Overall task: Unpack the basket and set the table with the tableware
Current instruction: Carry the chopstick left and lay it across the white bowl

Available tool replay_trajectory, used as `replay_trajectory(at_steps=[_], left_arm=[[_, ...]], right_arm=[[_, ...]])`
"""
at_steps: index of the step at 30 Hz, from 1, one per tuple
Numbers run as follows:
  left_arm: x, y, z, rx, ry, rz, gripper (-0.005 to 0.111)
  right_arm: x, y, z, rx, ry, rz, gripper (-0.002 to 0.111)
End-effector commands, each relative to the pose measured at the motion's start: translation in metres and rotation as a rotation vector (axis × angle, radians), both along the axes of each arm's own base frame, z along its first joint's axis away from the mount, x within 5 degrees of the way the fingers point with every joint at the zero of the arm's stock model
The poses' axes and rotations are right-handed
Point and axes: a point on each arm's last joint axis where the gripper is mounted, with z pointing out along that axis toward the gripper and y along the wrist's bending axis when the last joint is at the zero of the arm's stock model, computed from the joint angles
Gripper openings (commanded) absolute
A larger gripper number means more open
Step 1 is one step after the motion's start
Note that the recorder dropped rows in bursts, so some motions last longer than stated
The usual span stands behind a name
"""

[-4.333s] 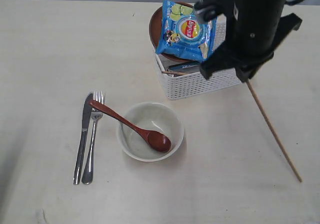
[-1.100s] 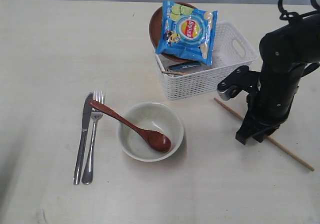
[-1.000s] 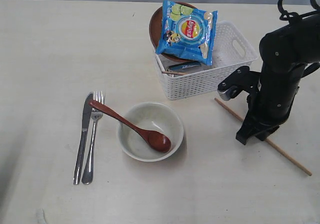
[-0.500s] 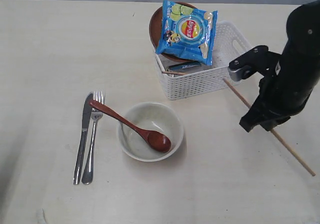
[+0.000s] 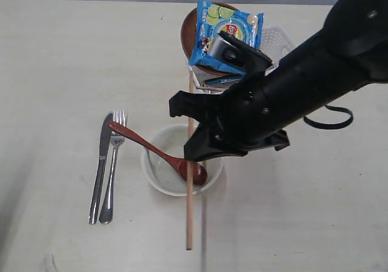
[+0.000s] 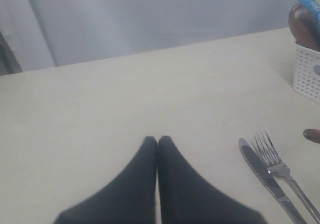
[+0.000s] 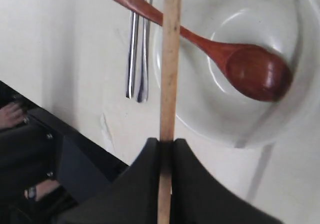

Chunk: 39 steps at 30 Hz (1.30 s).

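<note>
My right gripper is shut on a wooden chopstick, which hangs over the off-white bowl and crosses the red-brown spoon resting in it. In the right wrist view the chopstick runs over the spoon and the bowl. A steel knife and fork lie left of the bowl on the table. The white basket holds a brown plate and another chopstick. My left gripper is shut and empty, high over the table.
A blue chip bag lies on the plate in the basket. My right arm stretches across the basket's front and hides most of it. A dark cable loop hangs from the arm at the right.
My right arm has swung from the table right of the basket across to the bowl, carrying the chopstick, which has turned from slanting to running straight over the bowl.
</note>
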Motion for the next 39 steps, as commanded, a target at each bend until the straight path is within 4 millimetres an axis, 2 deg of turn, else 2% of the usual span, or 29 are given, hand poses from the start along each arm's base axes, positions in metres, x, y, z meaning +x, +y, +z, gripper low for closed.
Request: replay_trajectory(at_steps=[1, 5, 14, 20, 27, 33, 39], left_arm=[[0.0, 0.0, -0.001, -0.009, 0.0, 0.002, 0.0], [0.0, 0.0, -0.001, -0.009, 0.0, 0.002, 0.0], [0.0, 0.0, -0.001, -0.009, 0.0, 0.002, 0.0], [0.0, 0.0, -0.001, -0.009, 0.0, 0.002, 0.0], [0.0, 0.0, -0.001, -0.009, 0.0, 0.002, 0.0], [0.0, 0.0, -0.001, -0.009, 0.0, 0.002, 0.0], [0.0, 0.0, -0.001, -0.009, 0.0, 0.002, 0.0]], right_arm=[[0.009, 0.015, -0.021, 0.022, 0.068, -0.091, 0.0], [0.017, 0.023, -0.036, -0.007, 0.113, -0.088, 0.0], [0.036, 0.037, -0.044, 0.0, 0.105, -0.116, 0.0], [0.038, 0.039, -0.06, -0.032, 0.136, -0.119, 0.0], [0.039, 0.039, -0.061, -0.034, 0.115, -0.105, 0.0], [0.029, 0.051, -0.065, -0.044, 0.093, -0.074, 0.0], [0.032, 0.054, -0.069, -0.034, 0.097, -0.114, 0.0]])
